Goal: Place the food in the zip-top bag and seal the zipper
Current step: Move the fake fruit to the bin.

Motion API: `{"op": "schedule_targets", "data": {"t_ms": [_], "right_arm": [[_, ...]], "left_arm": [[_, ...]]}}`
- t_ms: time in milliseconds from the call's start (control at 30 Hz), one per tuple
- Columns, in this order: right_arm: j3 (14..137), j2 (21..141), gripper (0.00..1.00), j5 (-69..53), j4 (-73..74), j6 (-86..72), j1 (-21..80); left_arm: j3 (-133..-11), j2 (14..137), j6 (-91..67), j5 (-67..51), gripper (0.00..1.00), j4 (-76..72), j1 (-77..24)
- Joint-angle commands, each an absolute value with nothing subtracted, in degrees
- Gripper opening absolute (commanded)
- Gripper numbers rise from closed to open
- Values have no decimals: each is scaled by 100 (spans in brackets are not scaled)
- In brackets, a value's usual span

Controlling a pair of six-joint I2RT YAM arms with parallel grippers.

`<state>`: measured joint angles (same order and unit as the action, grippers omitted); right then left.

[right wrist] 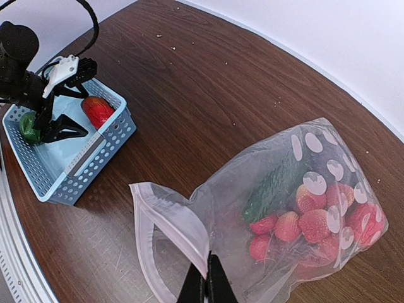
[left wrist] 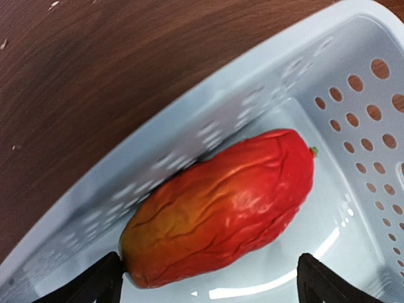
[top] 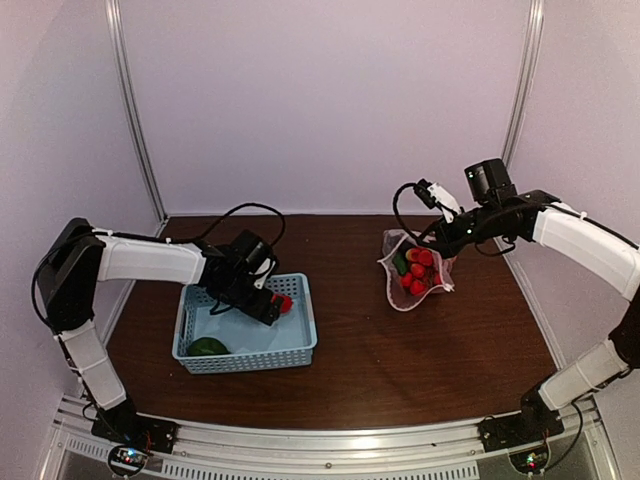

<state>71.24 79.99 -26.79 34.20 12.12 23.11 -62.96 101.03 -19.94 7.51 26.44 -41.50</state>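
A: What surrounds the red pepper?
B: The blue basket, on the table's left half. The left gripper stands spread wide over it. The pepper's long axis follows one wall, stem towards a corner.
A: And the zip-top bag?
B: It is at the right rear of the table, with the right gripper pinched shut on its zipper.

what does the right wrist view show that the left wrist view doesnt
Only the right wrist view: the zip-top bag, held by the shut right gripper, with a cucumber and red pieces inside. It also shows a green piece in the basket and the whole open left gripper.
Only the left wrist view: the red pepper close up, with wrinkled skin, an orange end and a green stem tip, lying between two fingertips.
Both: the red pepper, the light-blue basket and the brown table.
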Motion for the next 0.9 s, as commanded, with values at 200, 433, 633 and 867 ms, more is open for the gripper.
{"op": "schedule_targets", "data": {"t_ms": [200, 433, 633, 867], "right_arm": [[7055, 7939, 0, -2812, 3278, 1134, 2288], [7040, 7918, 0, -2812, 3279, 1126, 2290], [7075, 7990, 0, -2866, 3272, 1101, 2287], [7005, 7936, 0, -2827, 3248, 1116, 2292]], "left_arm": [[-6477, 10364, -1255, -369, 85, 2388, -4120], [-5976, 9449, -1067, -1293, 74, 2212, -4379], [-6096, 9219, -838, -652, 80, 2603, -4386], [-6424, 9833, -546, -1001, 79, 2477, -4385]]}}
